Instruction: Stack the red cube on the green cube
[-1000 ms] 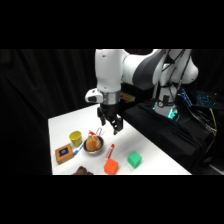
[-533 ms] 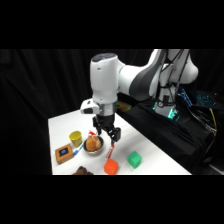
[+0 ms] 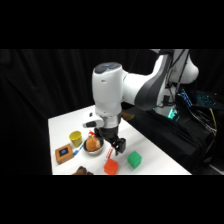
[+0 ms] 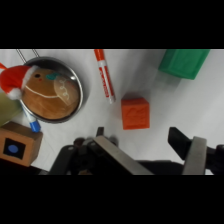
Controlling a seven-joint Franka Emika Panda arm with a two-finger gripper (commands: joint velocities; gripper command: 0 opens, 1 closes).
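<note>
White tabletop (image 4: 150,70) fills the wrist view; the gripper (image 4: 150,150) stands wide open, empty, small orange-red cube (image 4: 135,113) just beyond its fingers; bright green cube (image 4: 184,62) farther off, cut by the frame.

Side view across table (image 3: 60,127), wrist view close, downward – both share red cube (image 3: 110,167)

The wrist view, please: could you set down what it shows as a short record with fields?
red cube: small orange-red block lying free on the white table, just ahead of the gripper
green cube: small bright green block beyond it, apart from it
gripper: jaws open, spread wider than the red cube, holding nothing
marker: thin red-and-white tube beside the red cube
bowl: round metal bowl holding a brown toy
stack: not yet made
</note>
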